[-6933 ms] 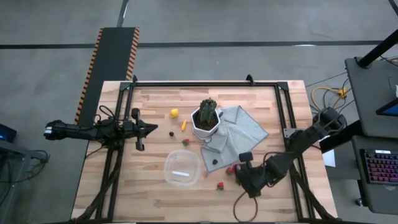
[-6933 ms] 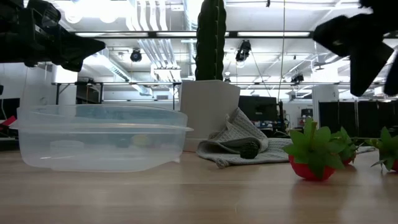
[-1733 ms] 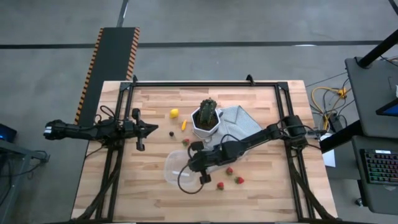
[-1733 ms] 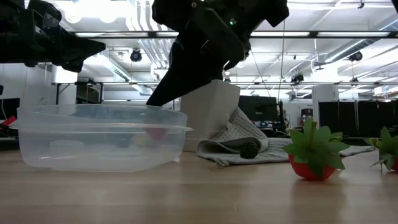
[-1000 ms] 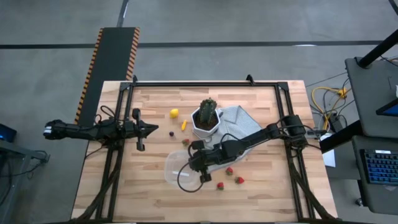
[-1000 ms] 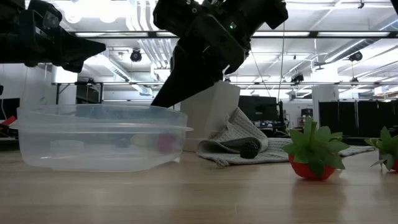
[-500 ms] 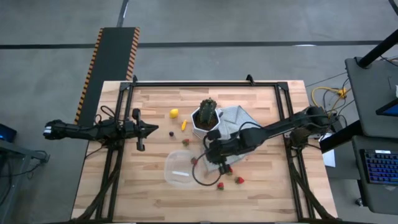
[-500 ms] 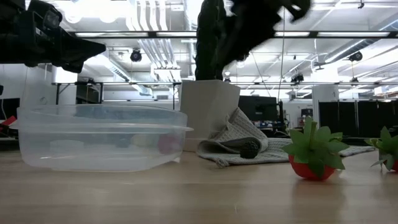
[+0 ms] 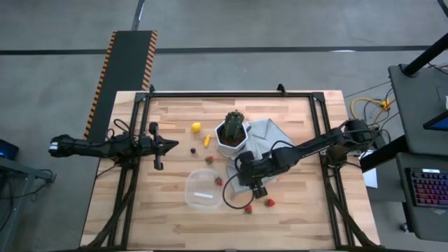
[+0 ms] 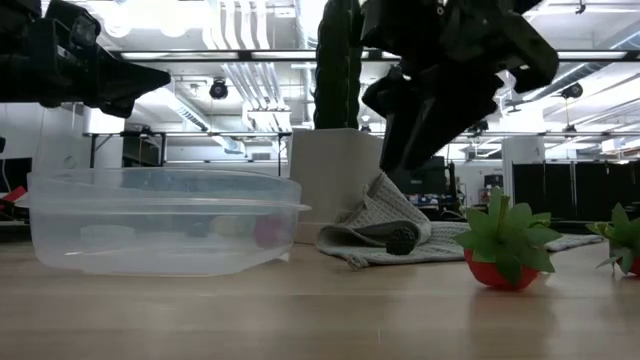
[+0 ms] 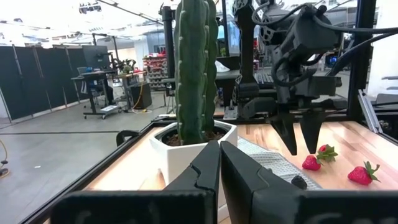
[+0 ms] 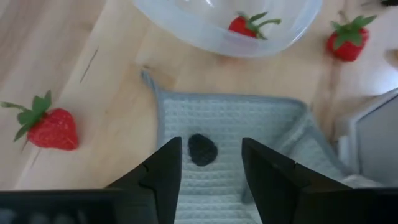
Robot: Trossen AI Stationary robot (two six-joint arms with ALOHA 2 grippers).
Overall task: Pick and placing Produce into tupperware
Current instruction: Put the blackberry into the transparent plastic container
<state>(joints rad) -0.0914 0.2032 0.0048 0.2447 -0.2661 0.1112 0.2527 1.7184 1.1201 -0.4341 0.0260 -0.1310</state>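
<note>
Hovering empty over the grey cloth (image 12: 249,149), right gripper (image 12: 208,171) fingers spread wide and straddling the dark berry (image 12: 202,149), seemingly lining up for the next pick. Sitting already in the tupperware (image 9: 203,189): one strawberry (image 12: 247,25), others lying loose on the table (image 9: 168,217). Waiting at the table's left edge, left gripper (image 11: 219,171) extended level, fingers closed together on nothing.

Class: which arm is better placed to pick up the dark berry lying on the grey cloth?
The right. Its open gripper hangs directly over the dark berry on the cloth; the left gripper waits shut at the table's far left.
</note>
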